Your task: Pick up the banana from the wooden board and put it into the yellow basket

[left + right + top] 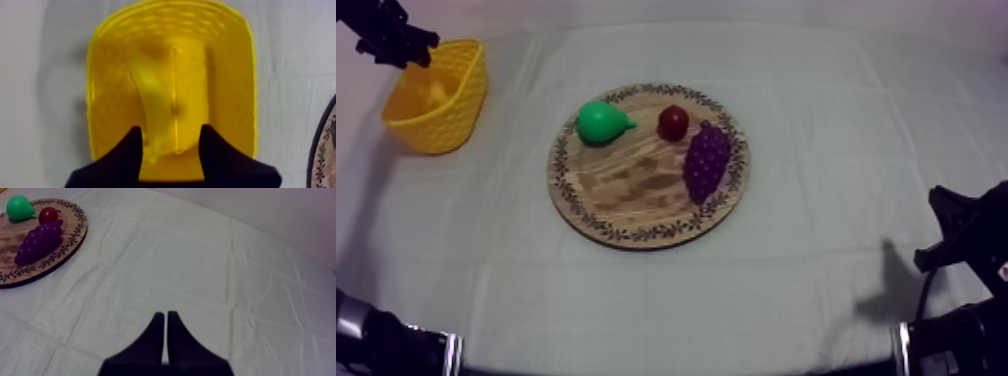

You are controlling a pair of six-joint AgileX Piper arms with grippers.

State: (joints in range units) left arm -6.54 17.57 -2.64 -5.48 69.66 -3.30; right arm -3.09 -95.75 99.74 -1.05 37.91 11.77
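My left tool (171,128) hangs straight over the yellow basket (230,75), its two black fingers (127,160) spread wide with nothing pinched between them. The banana (152,95) lies lengthways inside the basket. One end reaches under the gap between the fingers, closer to one finger than the other. From above I see the basket at the far left of the counter (486,260), well apart from the wooden board (626,185), with my left arm coming in over the basket's far rim. The board sits mid-counter and carries three pieces: a green pear (601,122) on its far left part, a small red fruit (673,123) near the pear's tip, and a bunch of grapes (706,160) on the right part, just beside the red fruit. My right tool (165,314) has its fingers pressed together into a narrow wedge, holding nothing. It sits low over bare cloth (200,263) on the right side, well apart from the board
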